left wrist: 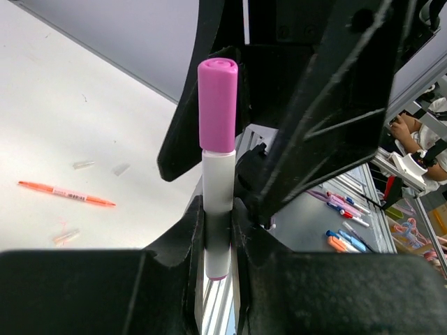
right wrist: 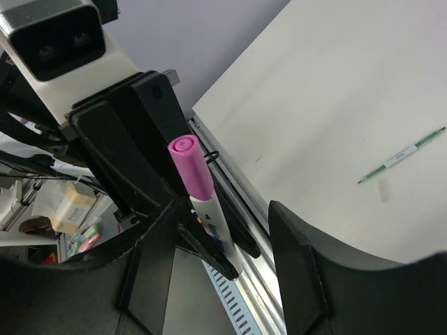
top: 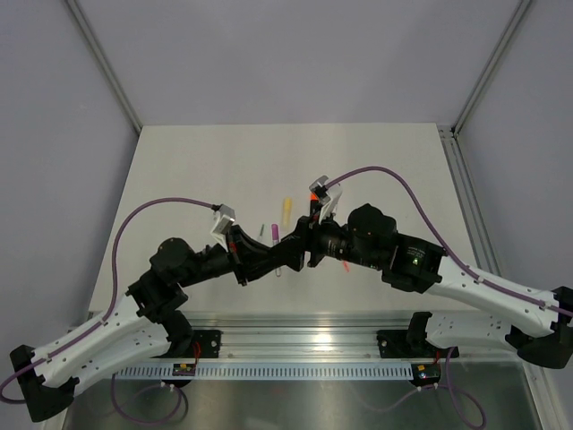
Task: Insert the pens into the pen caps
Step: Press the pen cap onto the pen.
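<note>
The pen [left wrist: 218, 164] has its lower barrel visible between the left fingers [left wrist: 176, 269]. At nine o'clock, the caps [left wrist: 82, 165] are too small to tell colour.

Nearest the rail [top: 295, 345], the left arm [top: 89, 345] and right arm [top: 483, 287] have white, screw-dotted links; farther from it, black rounded joints. A purple cable [top: 170, 200] loops along each to a grey camera [top: 223, 218]. Left tool [left wrist: 218, 232] and right tool [right wrist: 222, 213] are black.
</note>
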